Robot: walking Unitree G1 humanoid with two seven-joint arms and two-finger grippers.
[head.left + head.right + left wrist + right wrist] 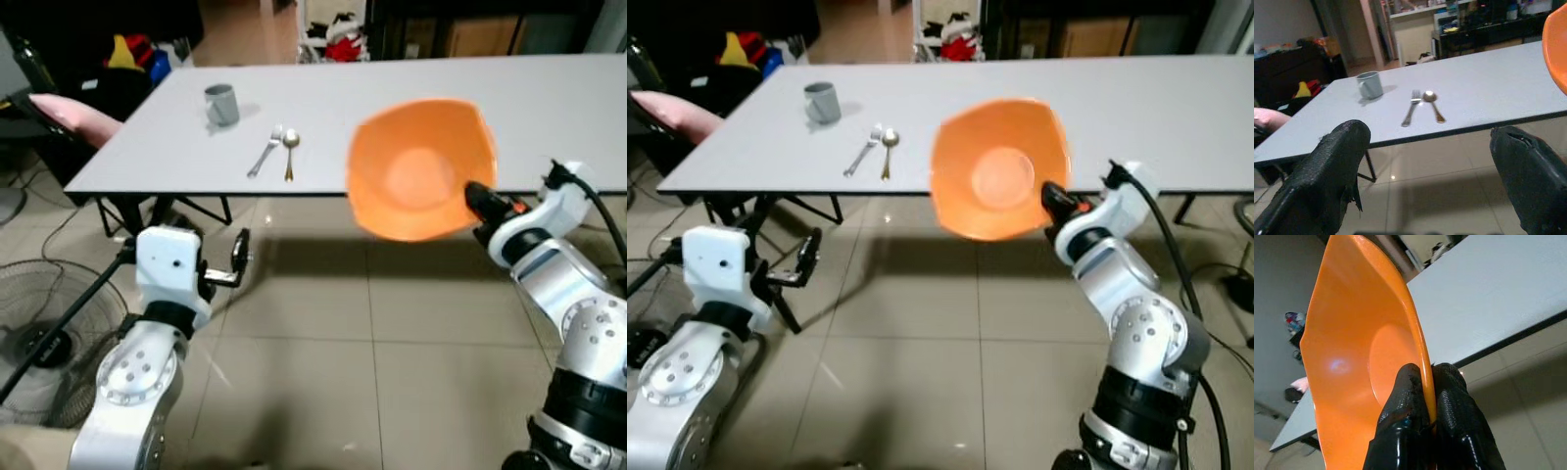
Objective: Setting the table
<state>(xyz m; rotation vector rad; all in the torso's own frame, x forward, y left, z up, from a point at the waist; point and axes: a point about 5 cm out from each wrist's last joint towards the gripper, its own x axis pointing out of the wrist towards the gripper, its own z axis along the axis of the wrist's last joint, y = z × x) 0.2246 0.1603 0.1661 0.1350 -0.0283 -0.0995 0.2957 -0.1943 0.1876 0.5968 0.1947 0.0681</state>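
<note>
Since the right gripper point(1425, 382) pinches the orange bowl point(419, 168) only at its rim, one finger inside and one outside, the hold looks thin for the bowl's width. The bowl appears to be light, stiff plastic with a smooth, glossy skin, so I judge it unlikely to break but quite able to swivel or slip between the pads if tipped fast. A hold lower on the wall would be steadier; as it is, a slow, level carry suits it best.

It is bright orange, wide and shallow, with a wavy, slightly squared rim and a round flat bottom. Just now it is held tilted on edge, its hollow facing the robot, in the air at the near edge of the grey table point(549, 108) and not yet resting on it.

On the table to the left lie a fork point(265, 154) and a spoon point(290, 149) side by side, with a grey mug point(222, 104) farther back. The left gripper point(238, 262) is held level before the table, higher than its top, fingers spread apart and holding nothing.
</note>
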